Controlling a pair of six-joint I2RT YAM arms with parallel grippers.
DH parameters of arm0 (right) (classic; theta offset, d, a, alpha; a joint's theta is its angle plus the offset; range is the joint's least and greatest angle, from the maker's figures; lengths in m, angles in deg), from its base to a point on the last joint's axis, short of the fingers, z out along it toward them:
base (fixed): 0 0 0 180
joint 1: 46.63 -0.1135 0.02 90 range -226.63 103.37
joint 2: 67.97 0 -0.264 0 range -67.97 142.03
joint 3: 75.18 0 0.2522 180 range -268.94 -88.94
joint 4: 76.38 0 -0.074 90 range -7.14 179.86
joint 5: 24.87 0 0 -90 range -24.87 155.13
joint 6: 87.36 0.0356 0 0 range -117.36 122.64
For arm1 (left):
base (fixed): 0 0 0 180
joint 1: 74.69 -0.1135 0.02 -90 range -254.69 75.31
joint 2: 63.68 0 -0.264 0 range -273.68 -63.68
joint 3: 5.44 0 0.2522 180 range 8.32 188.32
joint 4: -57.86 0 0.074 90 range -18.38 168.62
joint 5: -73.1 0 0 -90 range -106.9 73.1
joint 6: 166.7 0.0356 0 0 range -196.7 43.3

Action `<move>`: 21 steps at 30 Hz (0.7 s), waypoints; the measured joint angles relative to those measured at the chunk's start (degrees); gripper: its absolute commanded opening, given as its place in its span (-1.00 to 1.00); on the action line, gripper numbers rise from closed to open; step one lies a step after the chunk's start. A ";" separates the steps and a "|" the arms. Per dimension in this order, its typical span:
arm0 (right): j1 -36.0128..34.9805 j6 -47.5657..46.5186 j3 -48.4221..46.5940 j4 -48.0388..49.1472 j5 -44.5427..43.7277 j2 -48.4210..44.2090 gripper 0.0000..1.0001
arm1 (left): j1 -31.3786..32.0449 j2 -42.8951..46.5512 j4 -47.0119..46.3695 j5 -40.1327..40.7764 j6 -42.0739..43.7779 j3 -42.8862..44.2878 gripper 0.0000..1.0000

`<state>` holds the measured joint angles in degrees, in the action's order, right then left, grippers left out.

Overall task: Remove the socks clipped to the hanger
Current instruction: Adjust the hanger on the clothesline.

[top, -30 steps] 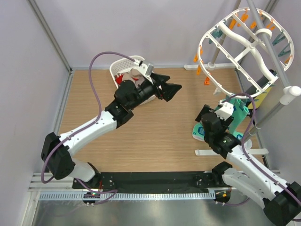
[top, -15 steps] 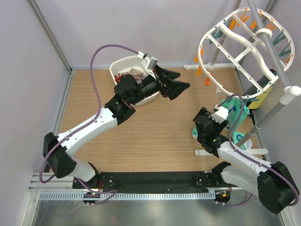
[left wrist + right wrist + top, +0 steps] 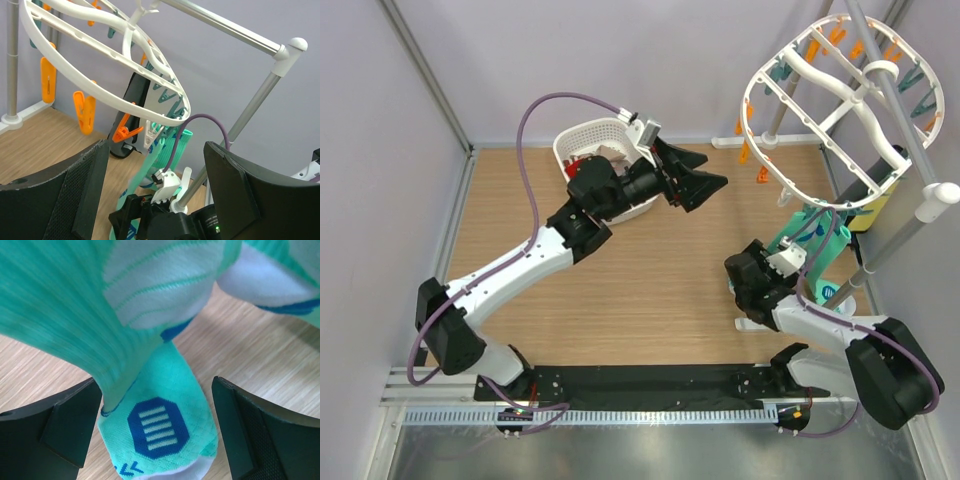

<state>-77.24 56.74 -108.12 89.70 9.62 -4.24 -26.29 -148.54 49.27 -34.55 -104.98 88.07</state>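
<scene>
Fingers of the right gripper (image 3: 157, 410) stood wide apart low over the wooden tabletop (image 3: 650, 270), with the toe of a teal sock with white and blue marks (image 3: 150, 315) between them, not pinched. That sock hung from the large white plastic oval hanger (image 3: 820, 72) at the table's right side, and a black sock (image 3: 135, 95) hung behind it. The left gripper (image 3: 703, 178), spread open and empty, hovered beside the white perforated basket (image 3: 585, 140), facing the hanger.
</scene>
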 measured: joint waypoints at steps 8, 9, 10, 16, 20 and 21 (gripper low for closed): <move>0.48 11.04 -1.09 -4.31 3.19 7.32 0.66 | 0.85 -1.03 0.28 0.00 0.00 0.66 0.60; 0.48 11.02 -1.09 -3.89 3.43 7.98 0.38 | 0.98 -1.03 0.39 0.02 0.04 0.72 0.59; 0.48 10.58 -1.05 -3.26 3.69 8.31 0.18 | 1.07 -1.03 0.46 0.04 0.22 0.72 0.59; 0.48 3.80 2.14 4.09 5.75 2.62 -0.96 | 3.39 -2.75 4.00 1.84 4.37 4.22 0.36; 0.59 -3.43 3.82 8.98 9.03 -5.01 -0.98 | 5.25 -5.51 4.37 3.10 6.75 6.56 0.25; 0.59 -4.83 3.98 9.66 9.84 -6.69 -0.98 | 5.57 -6.75 4.42 3.08 7.04 7.45 0.20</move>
<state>-76.65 51.91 -104.14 99.36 19.46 -10.93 -20.72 -155.29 53.68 -31.47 -97.94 95.52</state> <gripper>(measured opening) 0.071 0.643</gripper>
